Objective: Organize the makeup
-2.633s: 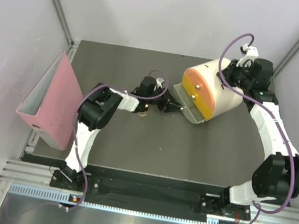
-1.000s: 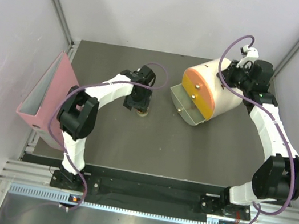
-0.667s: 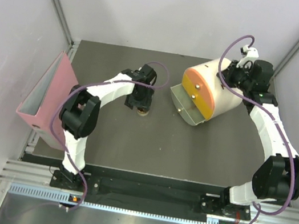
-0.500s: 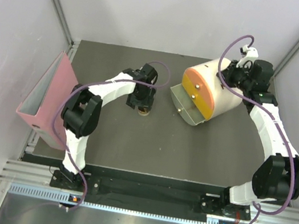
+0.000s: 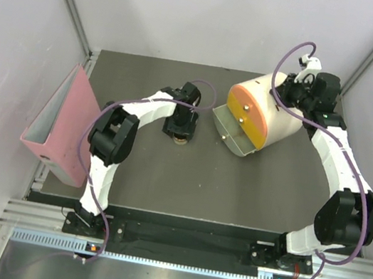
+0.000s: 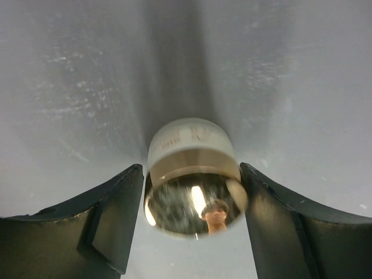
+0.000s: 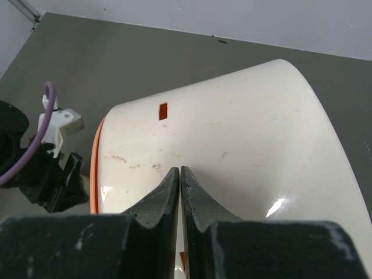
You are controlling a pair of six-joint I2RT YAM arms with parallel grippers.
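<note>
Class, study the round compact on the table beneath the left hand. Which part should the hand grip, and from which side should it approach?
Grip the round compact across its curved side wall, at the widest point, coming straight down from above. It seems to lie flat, shiny face up, so only the rim offers opposing surfaces. The open left hand straddles it.

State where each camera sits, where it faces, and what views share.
Top external: above and behind the bases, looking down at the table; both arms show.
Left wrist: on the left arm, looking down past the open left tool at the round compact.
Right wrist: on the right arm, looking past the shut right tool over the cream box.
Shared: the cream box, in top external and right wrist.
</note>
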